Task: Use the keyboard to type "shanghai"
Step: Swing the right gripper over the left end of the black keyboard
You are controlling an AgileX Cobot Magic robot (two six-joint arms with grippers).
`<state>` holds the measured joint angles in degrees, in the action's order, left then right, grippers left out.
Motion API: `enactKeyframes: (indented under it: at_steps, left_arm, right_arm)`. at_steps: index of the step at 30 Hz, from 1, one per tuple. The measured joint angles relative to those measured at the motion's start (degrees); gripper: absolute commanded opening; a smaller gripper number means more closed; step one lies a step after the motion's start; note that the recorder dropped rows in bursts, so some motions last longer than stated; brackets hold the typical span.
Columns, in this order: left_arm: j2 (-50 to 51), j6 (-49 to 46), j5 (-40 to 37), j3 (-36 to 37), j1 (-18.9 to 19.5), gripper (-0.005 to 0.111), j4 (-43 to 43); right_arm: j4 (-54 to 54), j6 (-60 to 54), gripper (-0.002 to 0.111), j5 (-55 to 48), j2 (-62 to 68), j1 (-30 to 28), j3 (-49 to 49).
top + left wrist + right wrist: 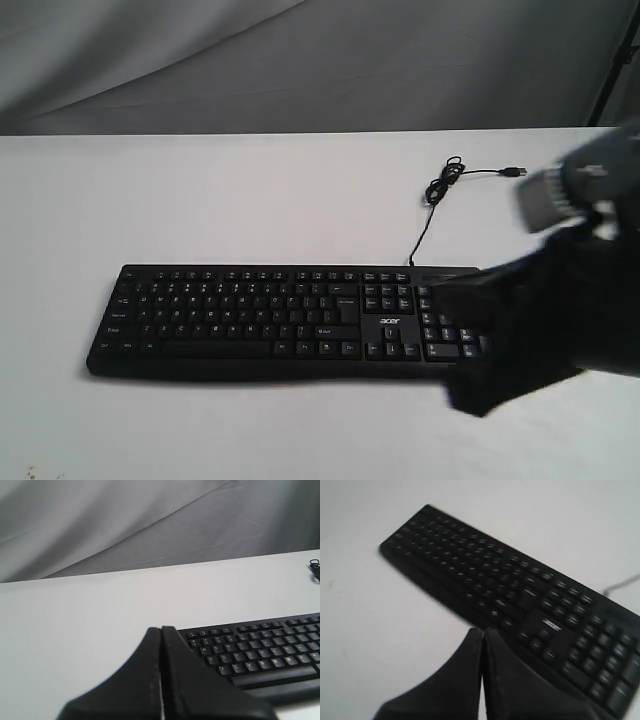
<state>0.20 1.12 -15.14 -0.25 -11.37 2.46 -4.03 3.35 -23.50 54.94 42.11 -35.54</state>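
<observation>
Keyboard [280, 320] lay near-centre on the white worktop [250, 200], right end effector [482, 631] pressed together above its numeric-pad end and left end effector [161, 629] likewise by its left end; likely risk was a blunt tip striking two neighbouring keys and mistyping.

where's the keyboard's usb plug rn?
Exterior view: the USB plug lies on the white table behind the right end of the keyboard, just right of the cable's coil, with nothing visible connected to it.
</observation>
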Motion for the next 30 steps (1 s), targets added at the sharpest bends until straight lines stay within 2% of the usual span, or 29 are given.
enactKeyframes:
  at_steps: [3, 6, 8, 12, 18, 23, 26, 30]
  left_arm:
    - [0.0, 0.0, 0.0, 0.0, 0.0, 0.0, 0.0]
    - [0.0, 0.0, 0.0, 0.0, 0.0, 0.0, 0.0]
    - [0.0, 0.0, 0.0, 0.0, 0.0, 0.0, 0.0]
    - [0.0, 0.0, 0.0, 0.0, 0.0, 0.0, 0.0]
    - [0.0, 0.0, 0.0, 0.0, 0.0, 0.0, 0.0]
    - [0.0, 0.0, 0.0, 0.0, 0.0, 0.0, 0.0]
    - [0.0, 0.0, 0.0, 0.0, 0.0, 0.0, 0.0]
    - [0.0, 0.0, 0.0, 0.0, 0.0, 0.0, 0.0]
  right_arm:
    - [2.26, 0.0, 0.0, 2.95, 16.16, 11.24, -11.6]
    - [2.6, 0.0, 0.0, 9.3, 28.65, 16.05, -17.17]
    - [0.29, 0.25, 0.0, 14.61, 35.52, 16.64, -17.97]
    - [-1.61, -0.06, 0.0, 16.67, 45.87, 16.68, -22.79]
    - [-0.34, -5.82, 0.0, 9.06, 58.44, 16.42, -40.93]
    - [-0.03, -7.99, 0.0, 0.57, 67.31, 14.05, -54.8]
    - [0.06, -8.41, 0.0, -1.54, 71.06, 12.73, -59.43]
    - [0.16, -9.75, 0.0, -1.51, 74.14, 12.27, -60.76]
